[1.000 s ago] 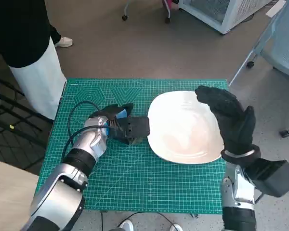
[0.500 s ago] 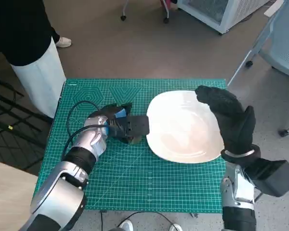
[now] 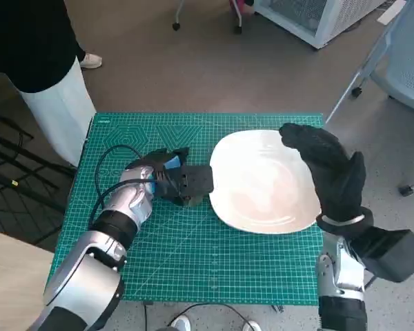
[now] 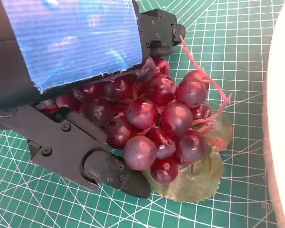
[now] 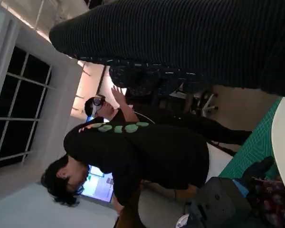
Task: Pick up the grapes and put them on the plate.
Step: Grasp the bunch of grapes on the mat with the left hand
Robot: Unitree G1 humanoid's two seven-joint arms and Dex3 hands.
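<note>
The grapes point(image 4: 154, 128) lie on the bench mat just beside the plate point(image 3: 262, 183), near its middle, between the left hand's open fingers. The grasp is not yet made; lifting and carrying sideways over the plate's rim comes after that. The right hand point(image 3: 328, 169) hovers over the plate's far side, fingers spread, holding nothing.

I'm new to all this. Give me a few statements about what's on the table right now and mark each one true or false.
1. The grapes lie on the plate. False: they are on the green mat, beside the plate.
2. The left hand is at the grapes. True: its fingers are around the bunch.
3. The right hand holds a grape. False: it is over the plate's edge and holds nothing.
4. The plate is white. True.
5. The grapes are green. False: they are dark red, with a pale green leaf under them.
</note>
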